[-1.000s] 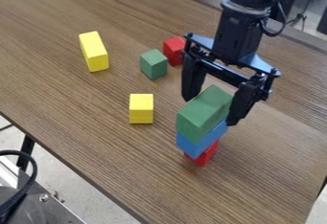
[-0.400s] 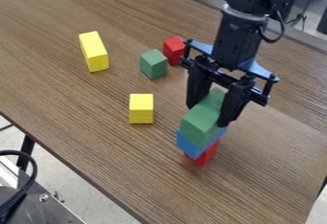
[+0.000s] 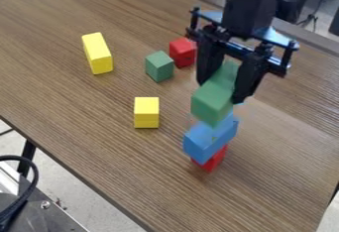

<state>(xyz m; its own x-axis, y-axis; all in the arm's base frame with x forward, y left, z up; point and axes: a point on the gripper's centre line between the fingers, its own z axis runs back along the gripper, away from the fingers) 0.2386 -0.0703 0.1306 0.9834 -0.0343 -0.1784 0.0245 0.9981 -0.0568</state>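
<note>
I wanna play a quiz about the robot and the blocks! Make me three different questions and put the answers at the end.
1. What colour is the held block in the gripper?
A) yellow
B) green
C) red

2. True or false: the blue block is on top of a red block.

3. Fill in: the small green block has a close neighbour coloured ____.

Key: 1. B; 2. true; 3. red

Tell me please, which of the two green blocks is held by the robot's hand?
It is the longer green block, gripped in the hand over the blue block; the smaller green block rests on the table, beside a red block.
</note>
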